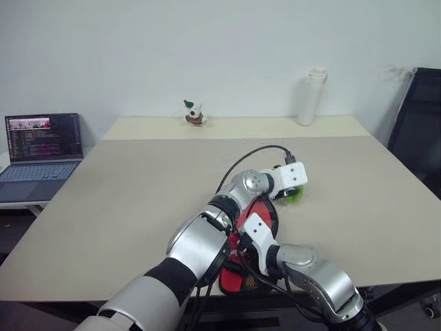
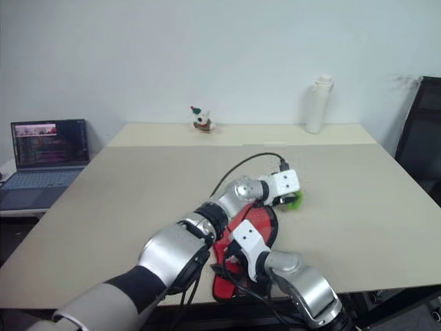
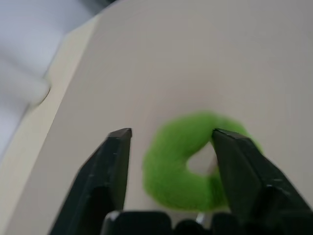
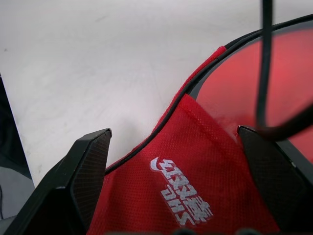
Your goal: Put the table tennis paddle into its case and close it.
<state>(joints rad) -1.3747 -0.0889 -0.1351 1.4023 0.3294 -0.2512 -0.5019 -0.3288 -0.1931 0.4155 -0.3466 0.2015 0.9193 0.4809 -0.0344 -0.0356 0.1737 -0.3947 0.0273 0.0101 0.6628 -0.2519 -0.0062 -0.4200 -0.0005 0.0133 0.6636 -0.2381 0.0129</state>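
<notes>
Left wrist view – green ball [image 3: 195, 166] between left tool's [image 3: 171, 139] fingers

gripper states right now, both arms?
Left gripper: open, over the green ball, holding nothing.
Right gripper: open, straddling the red case, not clamped.

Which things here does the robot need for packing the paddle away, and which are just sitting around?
Needed:
red case
paddle
fuzzy green ball
left gripper
right gripper

Just lying about:
laptop
white bottle
small toy figure
black chair
</notes>
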